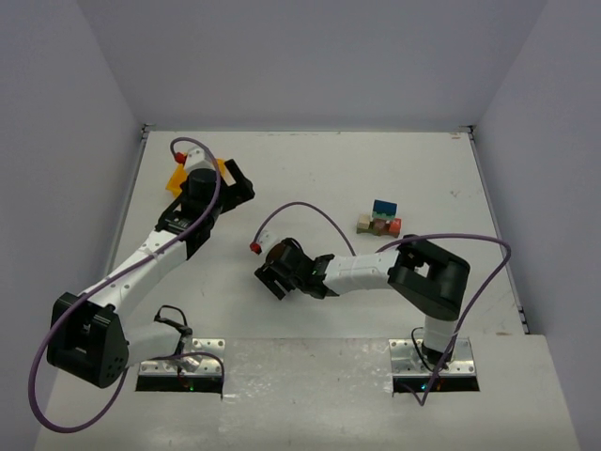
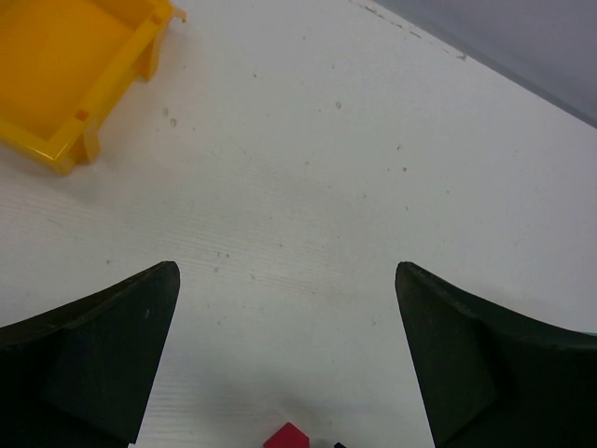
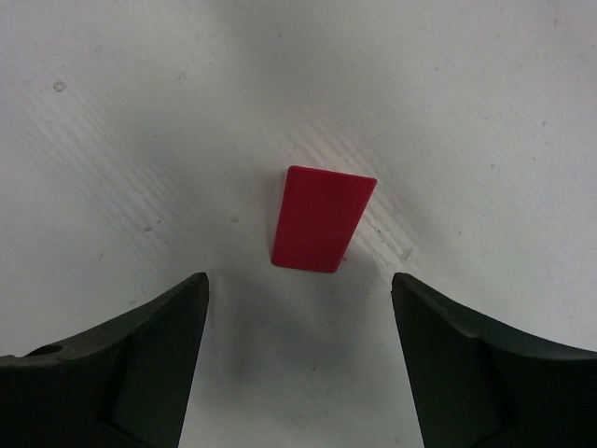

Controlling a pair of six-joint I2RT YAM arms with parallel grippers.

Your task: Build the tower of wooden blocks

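A red wooden block lies flat on the white table just ahead of my right gripper. The gripper is open, its fingertips are short of the block, and nothing sits between them. In the top view my right gripper points toward the near left at mid-table and hides that block. A small cluster of wood blocks stands at the right, a blue one on top of tan, brown and red ones. My left gripper is open over bare table, at the far left in the top view.
A yellow-orange tray lies at the far left, partly under the left arm. A small red thing shows at the bottom edge of the left wrist view. Purple cables loop over both arms. White walls close in the table.
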